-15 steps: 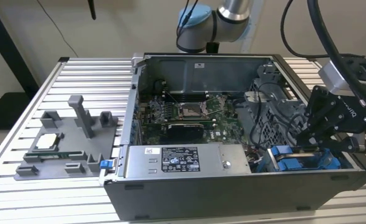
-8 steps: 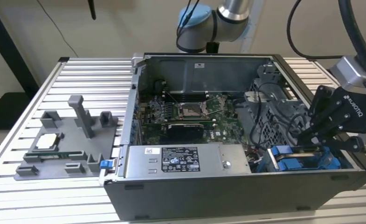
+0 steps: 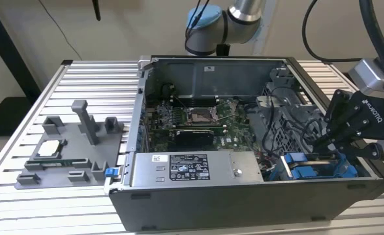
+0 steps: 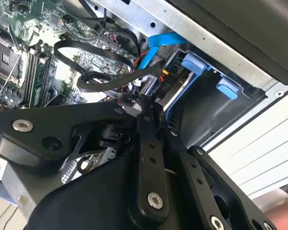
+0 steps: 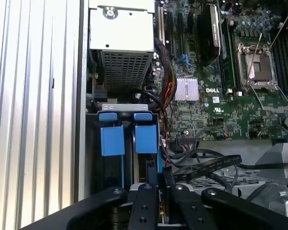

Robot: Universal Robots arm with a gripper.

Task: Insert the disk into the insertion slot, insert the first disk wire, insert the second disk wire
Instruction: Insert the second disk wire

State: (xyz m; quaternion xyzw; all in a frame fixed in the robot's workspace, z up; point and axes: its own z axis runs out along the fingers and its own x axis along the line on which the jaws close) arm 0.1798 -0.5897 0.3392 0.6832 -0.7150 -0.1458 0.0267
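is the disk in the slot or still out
In: the disk stands down inside the insertion slot, between its blue tabs.

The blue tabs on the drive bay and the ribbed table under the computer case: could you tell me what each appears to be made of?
The blue tabs look like moulded plastic: saturated uniform colour, matte, with soft rounded edges. The ribbed table seems to be extruded aluminium: pale silver, evenly grooved, with a dull metallic sheen. The drive bay around the tabs looks like grey sheet metal, though its finish is hard to judge.

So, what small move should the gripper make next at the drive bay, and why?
Probably a short, slow push toward the insertion slot: the gripper sits at the top rim of the case, right at a black connector with wires, close beside the slot's blue tabs.
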